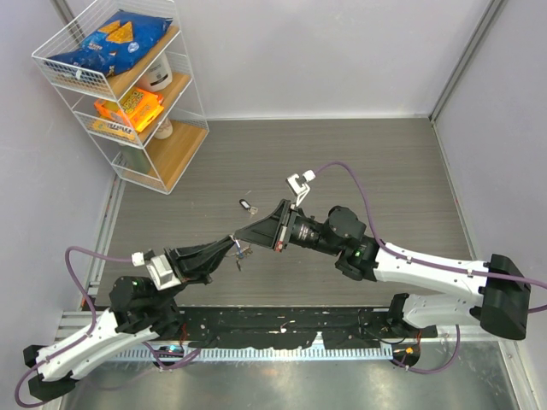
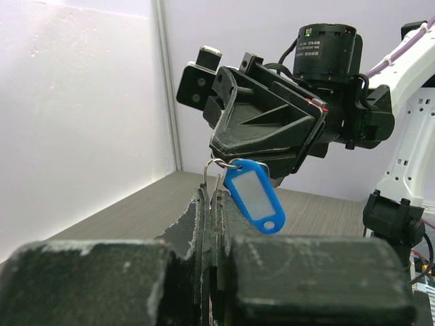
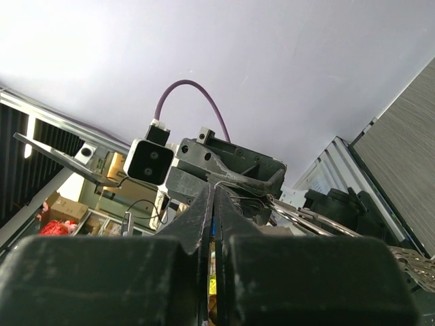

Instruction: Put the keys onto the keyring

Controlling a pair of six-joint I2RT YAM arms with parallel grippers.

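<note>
Above the middle of the table [image 1: 359,154], my two claws meet tip to tip, both raised off the wood. My left claw [image 1: 229,245] is pressed fully shut, and in its wrist view the thin wire of the keyring [image 2: 216,163] rises from between its fingertips, pinched there. A blue tag [image 2: 255,195] hangs tilted from that ring, just right of my left fingers. My right claw [image 1: 248,231] is likewise closed tight, its fingers pressed together with no gap, and it points straight at the left one. Its tip sits against the ring, though I cannot tell whether it grips the wire or only touches it. A small cluster of silvery keys [image 1: 242,254] dangles just below the meeting point, clear of the table. From my right wrist, bright metal blades [image 3: 302,219] fan out to the right of my closed fingers. A tagged key [image 1: 248,205] lies alone on the table, a little beyond the claws. A wire rack [image 1: 120,94] holding snack packets stands at the far left corner.
</note>
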